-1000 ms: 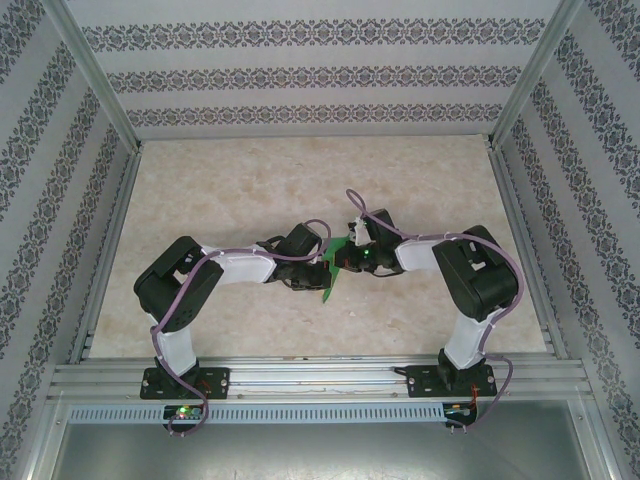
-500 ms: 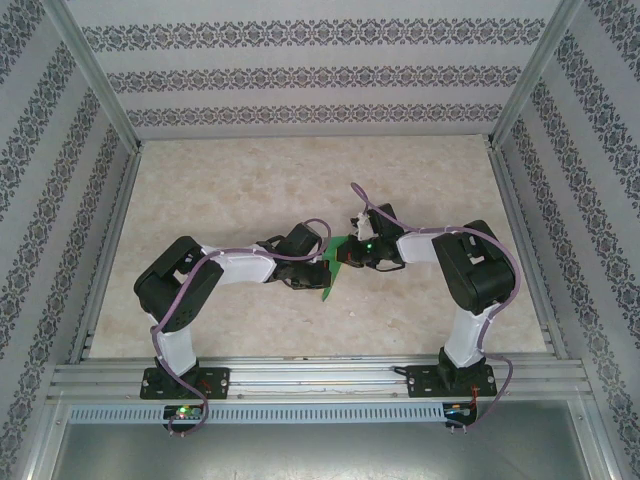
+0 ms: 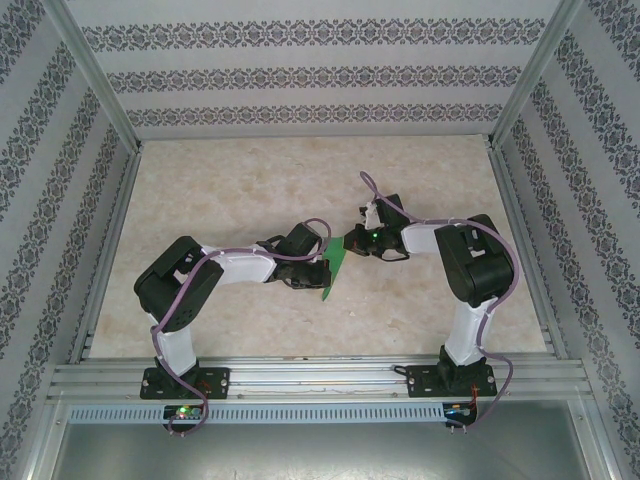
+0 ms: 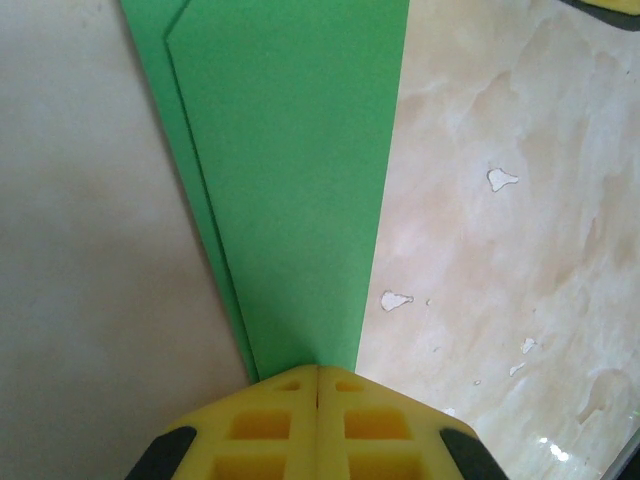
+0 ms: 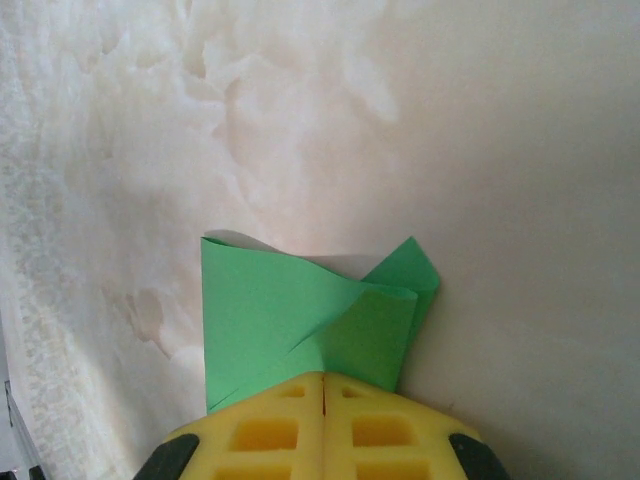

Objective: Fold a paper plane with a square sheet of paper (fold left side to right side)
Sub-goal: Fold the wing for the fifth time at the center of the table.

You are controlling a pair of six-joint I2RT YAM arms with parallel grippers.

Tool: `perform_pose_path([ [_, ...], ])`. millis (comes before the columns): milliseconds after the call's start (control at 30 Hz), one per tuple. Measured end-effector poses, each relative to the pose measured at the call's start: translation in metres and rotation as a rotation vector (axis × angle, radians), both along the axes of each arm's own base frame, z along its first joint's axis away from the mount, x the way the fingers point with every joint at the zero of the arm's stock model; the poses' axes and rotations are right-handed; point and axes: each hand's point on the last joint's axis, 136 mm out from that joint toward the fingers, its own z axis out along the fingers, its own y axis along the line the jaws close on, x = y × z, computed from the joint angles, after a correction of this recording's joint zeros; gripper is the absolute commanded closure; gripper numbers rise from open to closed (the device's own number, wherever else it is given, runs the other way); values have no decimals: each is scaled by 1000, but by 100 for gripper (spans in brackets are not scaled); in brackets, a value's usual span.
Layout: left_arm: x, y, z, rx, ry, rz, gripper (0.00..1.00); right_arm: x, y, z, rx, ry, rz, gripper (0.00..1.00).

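The green paper (image 3: 337, 262) lies between the two grippers on the table, folded into a narrow layered strip. In the left wrist view the green paper (image 4: 290, 180) tapers toward my left gripper (image 4: 318, 372), whose yellow fingers (image 4: 260, 425) are shut on its narrow end. In the top view, my left gripper (image 3: 320, 278) holds the near end. My right gripper (image 3: 358, 245) holds the far end. In the right wrist view my right gripper (image 5: 324, 380) is shut on the green paper (image 5: 270, 310), which has a curled flap at the right.
A marble-patterned table (image 3: 250, 190) carries the work inside patterned walls. An aluminium frame rail (image 3: 320, 375) runs along the near edge by the arm bases. Small chips (image 4: 500, 180) mark the tabletop beside the paper.
My right gripper has drawn back to the right and slightly farther away, and more green paper shows between the grippers. The left arm has stayed put.
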Motion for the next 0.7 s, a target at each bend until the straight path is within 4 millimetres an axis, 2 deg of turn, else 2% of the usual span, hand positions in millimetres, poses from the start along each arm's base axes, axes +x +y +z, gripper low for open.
perform_pose_path([
  [167,0,0,0,0,0,0,100,5,-2,-1,4,12,-6,100],
  [433,0,0,0,0,0,0,100,33,-21,1,-3,-16,-68,100],
  [700,0,0,0,0,0,0,100,49,-31,1,-26,-36,-109,100],
])
